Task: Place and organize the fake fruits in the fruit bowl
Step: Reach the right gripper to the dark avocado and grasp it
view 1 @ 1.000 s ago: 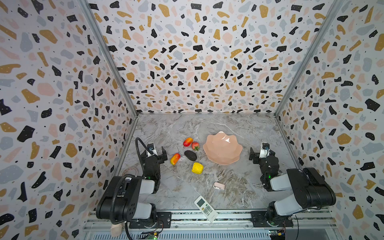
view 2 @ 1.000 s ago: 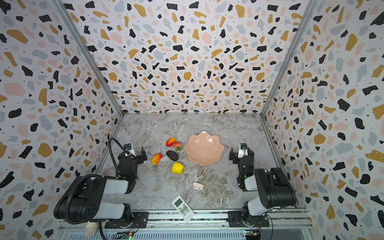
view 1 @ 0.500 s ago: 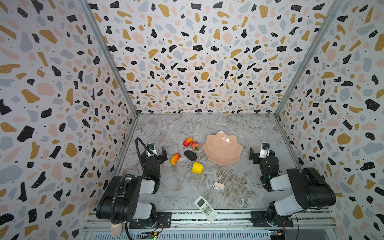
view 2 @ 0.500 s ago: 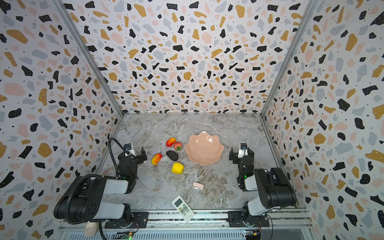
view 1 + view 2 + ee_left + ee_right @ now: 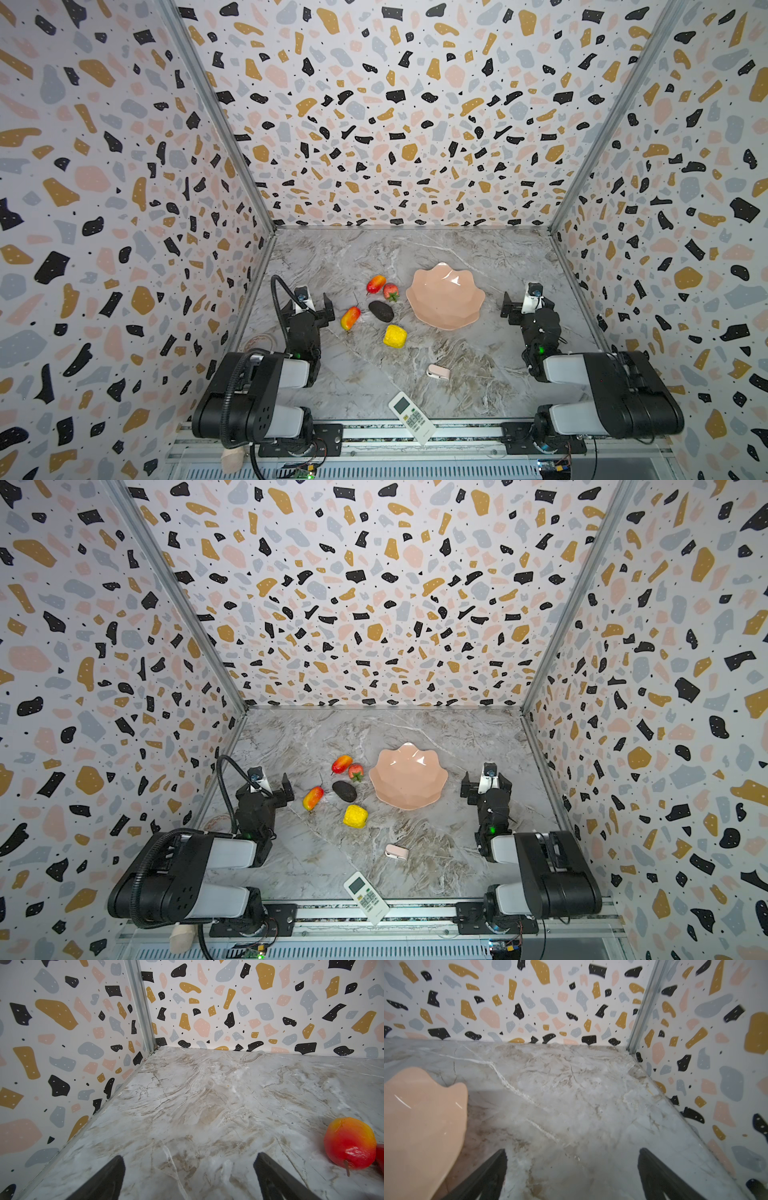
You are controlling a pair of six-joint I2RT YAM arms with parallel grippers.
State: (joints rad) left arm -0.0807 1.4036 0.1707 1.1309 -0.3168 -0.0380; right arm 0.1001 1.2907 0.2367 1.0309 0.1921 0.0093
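- The fruit bowl (image 5: 445,299) is parked on the marble table (image 5: 374,253), a bit right of centre in both top views.
- All five fruits are laid out on the tabletop to its left, outside it. One mango (image 5: 375,284) is set just beside the strawberry (image 5: 390,291) near the rim, with the avocado (image 5: 380,311) in front of them. A second mango (image 5: 350,318) is placed nearest the left arm, and the yellow lemon-like piece (image 5: 394,336) is closest to the front.
- The left gripper (image 5: 189,1159) is held low over bare marble, jaws spread wide, nothing gripped.
- The right gripper (image 5: 572,1153) is likewise spread wide and empty, with the bowl's edge seen off to one side.
- A pink gadget (image 5: 438,372) and a white remote (image 5: 412,417) are left near the front edge.
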